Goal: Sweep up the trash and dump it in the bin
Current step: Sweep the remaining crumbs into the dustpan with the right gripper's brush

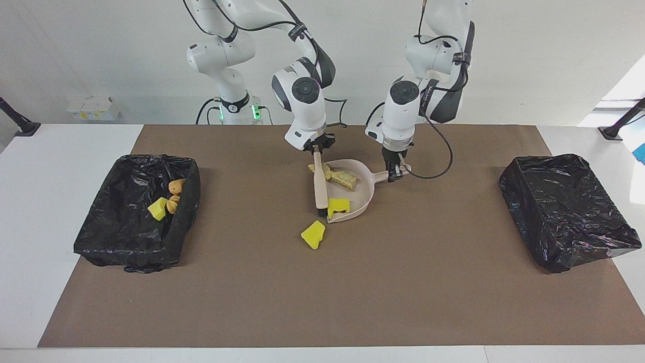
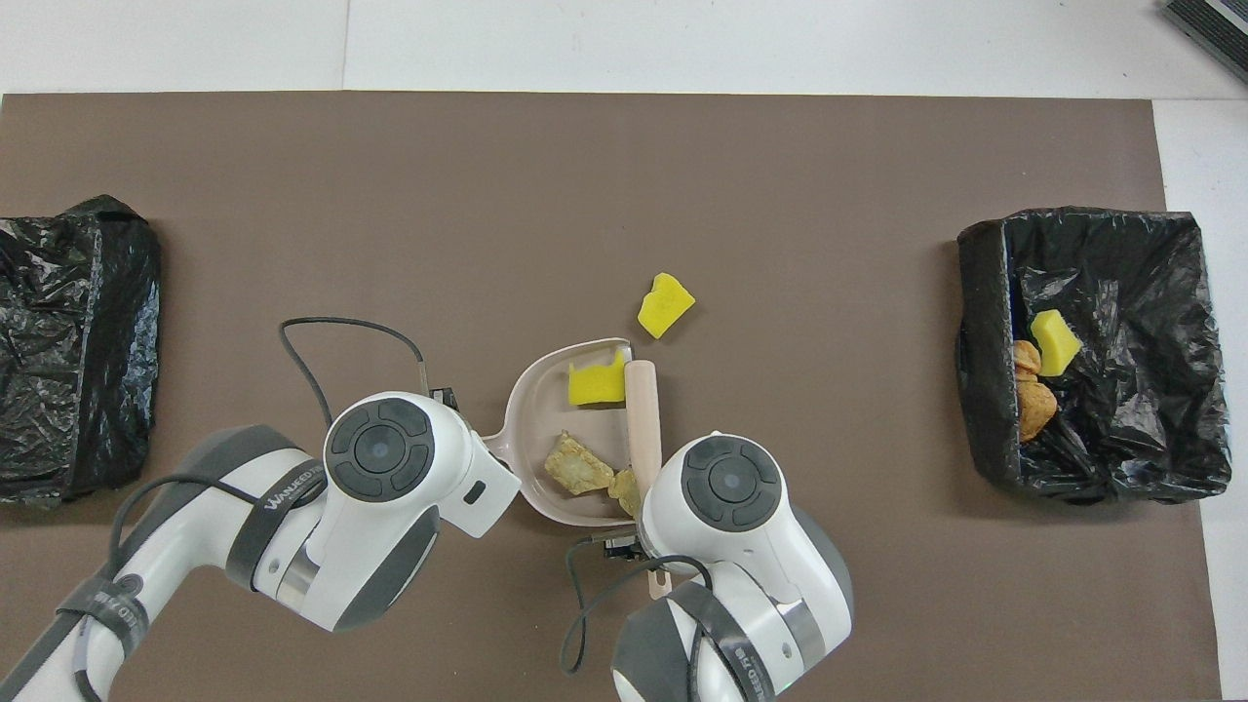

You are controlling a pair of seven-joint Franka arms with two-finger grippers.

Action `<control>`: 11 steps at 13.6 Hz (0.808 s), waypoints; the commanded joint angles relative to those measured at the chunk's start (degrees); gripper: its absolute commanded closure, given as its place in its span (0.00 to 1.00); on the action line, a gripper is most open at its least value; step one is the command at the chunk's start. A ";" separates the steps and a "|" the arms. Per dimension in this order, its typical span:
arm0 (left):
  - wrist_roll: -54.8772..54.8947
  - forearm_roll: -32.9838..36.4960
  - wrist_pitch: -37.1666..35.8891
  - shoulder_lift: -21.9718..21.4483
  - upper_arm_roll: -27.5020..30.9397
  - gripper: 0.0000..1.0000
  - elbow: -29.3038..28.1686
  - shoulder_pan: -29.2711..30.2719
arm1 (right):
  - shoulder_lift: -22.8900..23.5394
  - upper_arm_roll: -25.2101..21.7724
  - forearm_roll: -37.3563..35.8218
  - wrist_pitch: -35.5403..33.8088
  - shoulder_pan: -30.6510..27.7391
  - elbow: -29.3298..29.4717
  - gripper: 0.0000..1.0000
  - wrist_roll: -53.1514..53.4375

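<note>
My right gripper (image 1: pixel 316 149) is shut on the handle of the beige brush (image 1: pixel 319 186), whose bristles rest at the mouth of the beige dustpan (image 1: pixel 364 196). My left gripper (image 1: pixel 394 171) is shut on the dustpan's handle. In the pan lie two pale beige lumps (image 1: pixel 345 179) and a yellow sponge chunk (image 1: pixel 338 205); they also show in the overhead view (image 2: pixel 577 465) (image 2: pixel 596 383). Another yellow chunk (image 1: pixel 313 235) lies on the mat just off the pan's mouth, farther from the robots. In the overhead view both grippers are hidden under their wrists.
A black-lined bin (image 1: pixel 126 247) at the right arm's end holds a yellow chunk (image 1: pixel 157 208) and brown pieces (image 1: pixel 176 186). A second black-lined bin (image 1: pixel 564 206) stands at the left arm's end. A brown mat (image 1: pixel 322 302) covers the table.
</note>
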 commanded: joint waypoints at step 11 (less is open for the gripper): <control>-1.35 0.13 0.94 -0.16 0.65 1.00 -0.19 2.06 | -4.85 -0.47 1.74 -7.94 -3.52 2.27 1.00 -5.12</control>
